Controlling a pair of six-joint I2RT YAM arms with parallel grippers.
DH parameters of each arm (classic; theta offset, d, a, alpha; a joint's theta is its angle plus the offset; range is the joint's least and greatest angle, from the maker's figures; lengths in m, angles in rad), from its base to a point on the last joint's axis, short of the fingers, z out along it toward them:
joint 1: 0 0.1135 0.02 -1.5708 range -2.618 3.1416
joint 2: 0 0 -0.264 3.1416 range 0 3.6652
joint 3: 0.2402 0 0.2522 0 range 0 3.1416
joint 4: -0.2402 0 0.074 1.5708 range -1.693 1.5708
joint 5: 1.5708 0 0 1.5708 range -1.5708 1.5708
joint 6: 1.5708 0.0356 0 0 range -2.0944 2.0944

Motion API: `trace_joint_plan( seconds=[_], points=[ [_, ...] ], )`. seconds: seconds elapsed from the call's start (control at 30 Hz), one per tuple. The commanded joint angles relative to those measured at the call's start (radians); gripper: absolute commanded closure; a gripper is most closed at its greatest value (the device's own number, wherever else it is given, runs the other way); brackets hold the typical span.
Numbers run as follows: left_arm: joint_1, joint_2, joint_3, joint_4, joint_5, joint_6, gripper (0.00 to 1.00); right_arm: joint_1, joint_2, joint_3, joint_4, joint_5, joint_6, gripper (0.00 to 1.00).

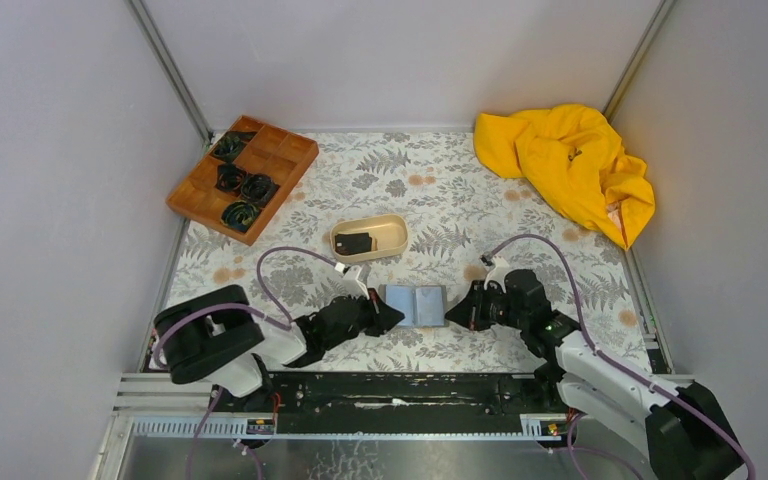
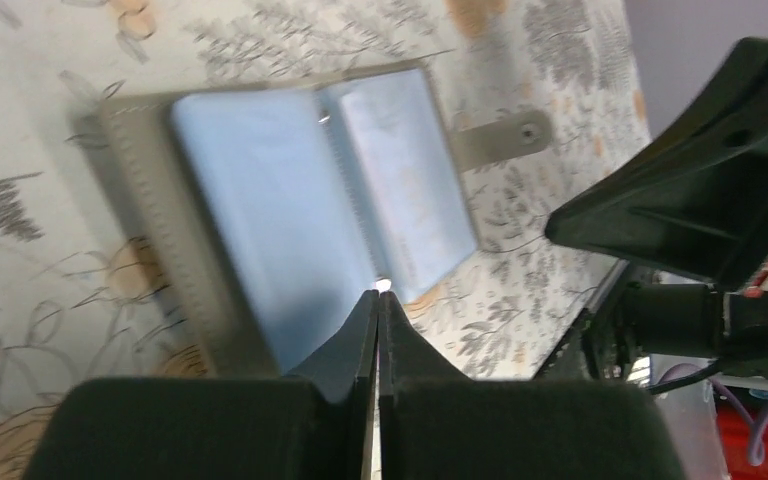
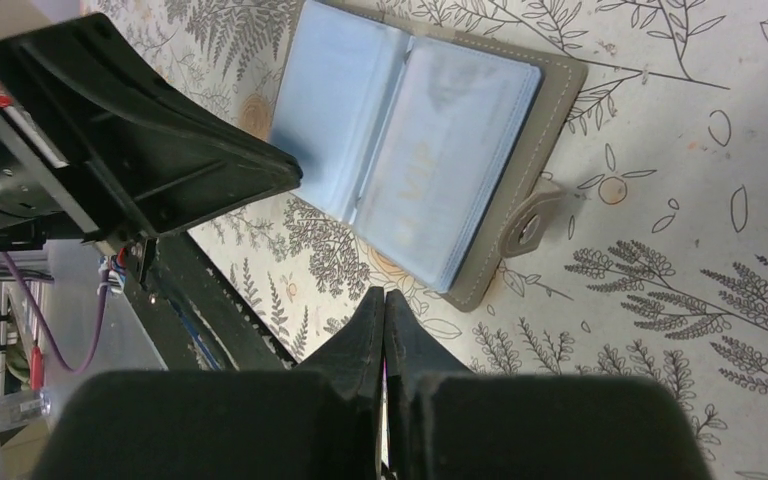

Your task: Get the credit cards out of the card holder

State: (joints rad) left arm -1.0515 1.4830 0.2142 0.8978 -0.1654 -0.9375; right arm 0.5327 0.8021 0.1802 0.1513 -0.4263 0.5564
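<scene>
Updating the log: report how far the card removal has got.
Done: the card holder lies open, and one dark card sits in the beige tray. In hand: nothing; left fingers and right fingers are shut, empty, flanking the holder. Left: one sleeve seems to hold another card.

Held the left arm (image 1: pixel 260 340) and the right arm (image 1: pixel 580 350) low and stretched inward from the two near corners, elbows bent, wrists tipped down. Pointed the tips toward each other, apart. Pressed the left fingers (image 2: pixel 358 345) flat together, nothing between them. Pressed the right fingers (image 3: pixel 365 335) together likewise, nothing gripped
</scene>
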Motion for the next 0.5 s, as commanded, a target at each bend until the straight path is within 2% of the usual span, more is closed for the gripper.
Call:
trace_joint_plan(
  seconds=[0.0, 0.23, 0.47],
  points=[
    [0.036, 0.090, -0.032, 0.158, 0.089, -0.030, 1.00, 0.009, 0.065, 0.007, 0.124, 0.042, 0.006, 1.00],
    [0.055, 0.188, -0.033, 0.216, 0.104, -0.027, 1.00, 0.009, 0.242, 0.006, 0.232, 0.069, -0.002, 1.00],
    [0.070, 0.277, -0.085, 0.385, 0.126, -0.047, 1.00, 0.009, 0.310, 0.025, 0.284, 0.060, 0.003, 1.00]
  ],
)
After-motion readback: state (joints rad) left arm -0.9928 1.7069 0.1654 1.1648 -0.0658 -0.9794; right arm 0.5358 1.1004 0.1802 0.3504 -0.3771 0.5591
